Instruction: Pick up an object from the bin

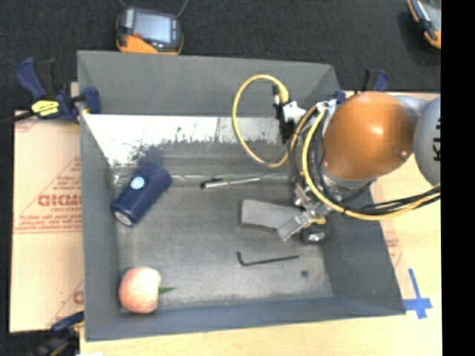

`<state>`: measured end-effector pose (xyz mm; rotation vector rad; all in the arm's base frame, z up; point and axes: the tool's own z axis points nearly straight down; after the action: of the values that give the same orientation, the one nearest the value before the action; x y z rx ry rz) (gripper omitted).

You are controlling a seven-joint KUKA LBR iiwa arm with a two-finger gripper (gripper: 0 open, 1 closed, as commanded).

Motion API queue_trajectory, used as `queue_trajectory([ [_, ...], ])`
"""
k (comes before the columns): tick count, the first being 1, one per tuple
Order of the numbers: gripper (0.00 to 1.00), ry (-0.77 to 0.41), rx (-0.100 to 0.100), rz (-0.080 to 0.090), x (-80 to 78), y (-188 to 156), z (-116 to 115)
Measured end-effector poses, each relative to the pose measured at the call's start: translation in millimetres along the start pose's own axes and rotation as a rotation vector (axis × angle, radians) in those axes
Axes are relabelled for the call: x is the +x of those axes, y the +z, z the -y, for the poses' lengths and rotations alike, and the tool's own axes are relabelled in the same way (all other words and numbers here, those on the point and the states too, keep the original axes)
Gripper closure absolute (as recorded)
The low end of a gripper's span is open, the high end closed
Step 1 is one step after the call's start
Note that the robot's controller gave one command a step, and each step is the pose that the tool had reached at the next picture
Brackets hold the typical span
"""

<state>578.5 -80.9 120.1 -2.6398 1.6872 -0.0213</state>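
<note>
Toward the right side of the bin (208,80), the pincer (306,225) sits low at the right end of a flat grey wedge (260,213), with a black hex key (267,258) lying just beside it. Whether the pincer is released or clenched I cannot tell. This looks like the grasping step. The next move calls for a firm grip on the wedge and a straight lift clear of the key.

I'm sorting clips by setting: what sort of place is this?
Probably a robotics lab's grasping test rig: a cabled robot arm reaches into a grey metal bin of unrelated loose things: a blue cylinder, a black hex key, a peach-coloured fruit.
</note>
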Motion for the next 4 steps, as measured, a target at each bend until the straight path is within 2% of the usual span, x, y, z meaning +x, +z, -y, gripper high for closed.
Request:
queue_trajectory([
  [1,0.0,-0.263,0.002,0.002,24.9,10,-25],
  [2,0.0,-0.187,-0.001,0.004,20.7,-53,-14],
  [3,0.0,-0.185,0.004,0.001,20.3,-81,-15],
  [4,0.0,-0.461,0.004,0.001,15.9,-86,11],
])
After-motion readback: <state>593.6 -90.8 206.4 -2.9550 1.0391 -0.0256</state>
